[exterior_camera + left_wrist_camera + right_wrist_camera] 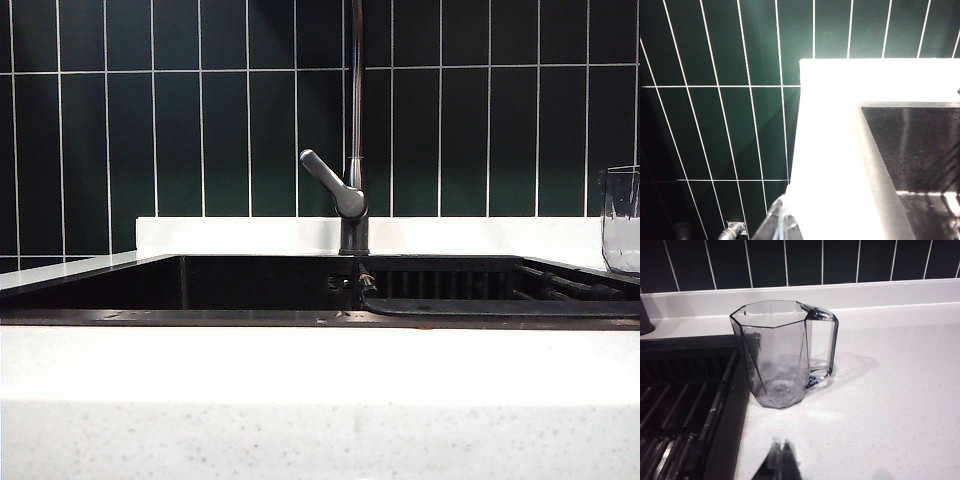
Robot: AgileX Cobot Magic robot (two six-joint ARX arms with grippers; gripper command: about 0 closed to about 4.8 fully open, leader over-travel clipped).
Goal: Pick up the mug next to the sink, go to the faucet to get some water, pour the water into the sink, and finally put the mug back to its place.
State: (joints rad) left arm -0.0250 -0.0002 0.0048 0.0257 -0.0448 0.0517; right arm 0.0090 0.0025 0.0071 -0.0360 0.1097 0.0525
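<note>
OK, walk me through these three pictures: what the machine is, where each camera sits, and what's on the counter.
It is a two-armed robot with fingers on each arm. One camera faces the counter: the black sink, the faucet behind it, the glass mug at the far right. The other two cameras ride on the wrists. The left gripper is over the white counter beside the sink, its fingers shut. The right gripper, also shut, points at the mug, standing upright beside the ribbed rack. Nothing is held.

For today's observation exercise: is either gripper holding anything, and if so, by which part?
Nothing is held. The right gripper is shut and empty, short of the mug standing free on the counter. The left gripper, shut, is over bare counter.
</note>
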